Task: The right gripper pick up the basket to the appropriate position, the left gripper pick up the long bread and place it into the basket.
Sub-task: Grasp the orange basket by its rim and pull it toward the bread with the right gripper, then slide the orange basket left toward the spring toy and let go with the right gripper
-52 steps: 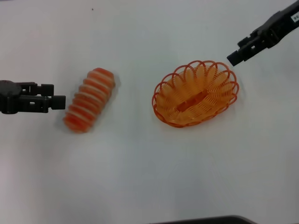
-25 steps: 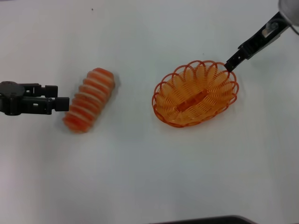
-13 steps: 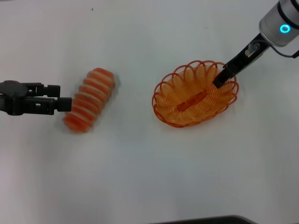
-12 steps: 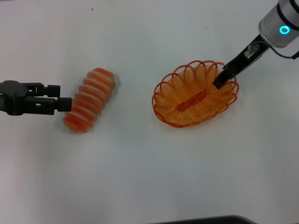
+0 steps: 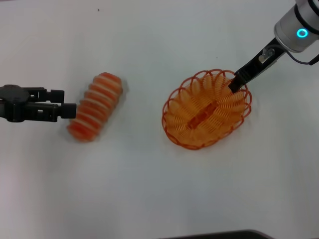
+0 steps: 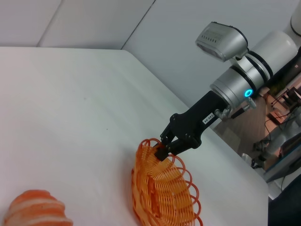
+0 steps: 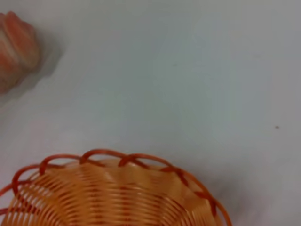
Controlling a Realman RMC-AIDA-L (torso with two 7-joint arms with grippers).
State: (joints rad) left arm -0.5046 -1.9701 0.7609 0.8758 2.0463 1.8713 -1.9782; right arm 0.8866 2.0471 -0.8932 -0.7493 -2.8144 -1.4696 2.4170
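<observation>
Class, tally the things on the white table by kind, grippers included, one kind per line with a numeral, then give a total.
Oval orange woven basket: 1
Long orange-red bread with cream ridges: 1
Black two-fingered grippers: 2, the left gripper beside the bread, the right gripper clamped on the basket's rim
Total: 4

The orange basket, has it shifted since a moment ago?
Yes. The basket, pinched at its rim by the right gripper, has tipped up and turned on that side, while the long bread lies unmoved.
</observation>
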